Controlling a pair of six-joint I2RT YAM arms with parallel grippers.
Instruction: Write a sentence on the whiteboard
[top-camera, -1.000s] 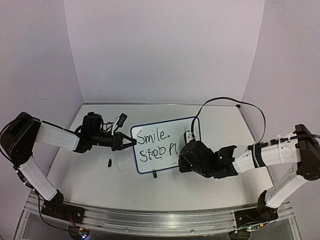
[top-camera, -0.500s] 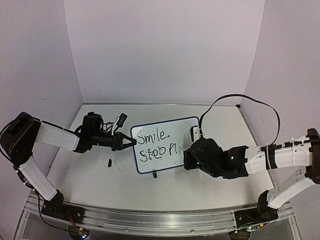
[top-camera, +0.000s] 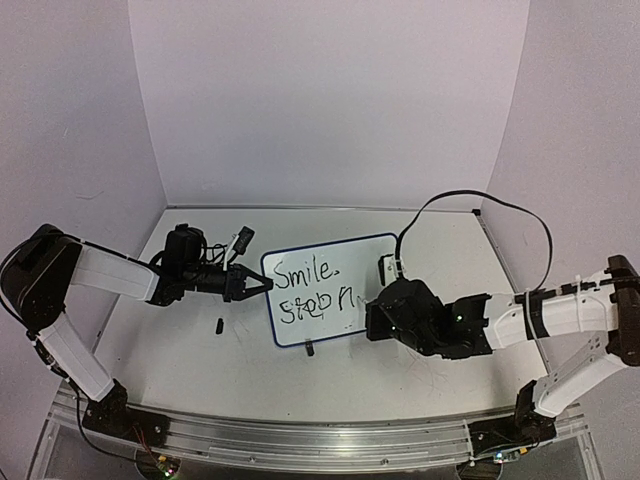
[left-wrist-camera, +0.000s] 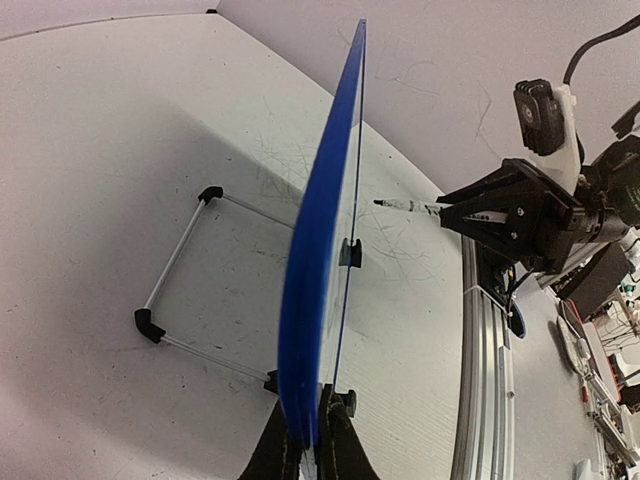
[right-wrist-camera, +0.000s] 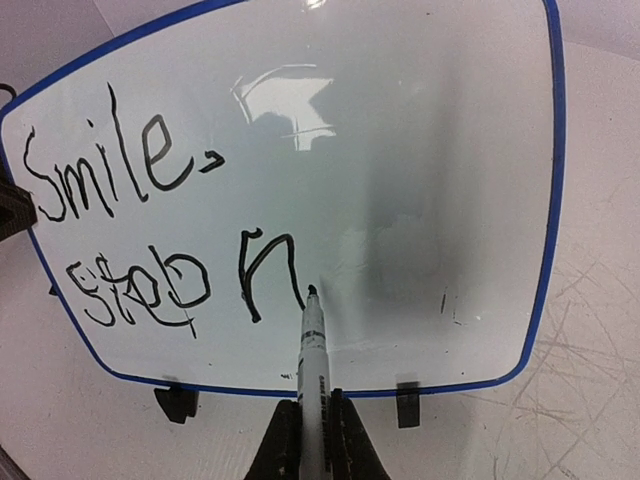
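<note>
Table (top-camera: 200, 360), mid-area: the whiteboard (top-camera: 335, 262) stood nearly upright, slightly left of centre. It rested on two black clip feet (right-wrist-camera: 176, 401) along its near edge. A thin wire stand (left-wrist-camera: 176, 258) lay on the table behind it, on the far side.

Left tool (left-wrist-camera: 312, 440): fingers close together, clamped on the blue rim of the board's left edge. The edge ran straight up between the two fingers in the left wrist view.

Right tool (right-wrist-camera: 318, 425): pinched shut on the barrel of a white marker (right-wrist-camera: 312, 350), reaching in from the right and near side. The marker pointed up at the writing face. Its black tip sat at the foot of the last stroke. Whether it was touching or just off the surface I could not tell; the side-on view showed it very near the face.

The sentence (right-wrist-camera: 150, 165): two lines in black on the left half of the board. The upper line read "Smile." and the lower roughly "Stop" plus one letter like an "n". The right half of the board was unwritten.

A small black piece (top-camera: 218, 325) lay on the table, left of the board and near.
</note>
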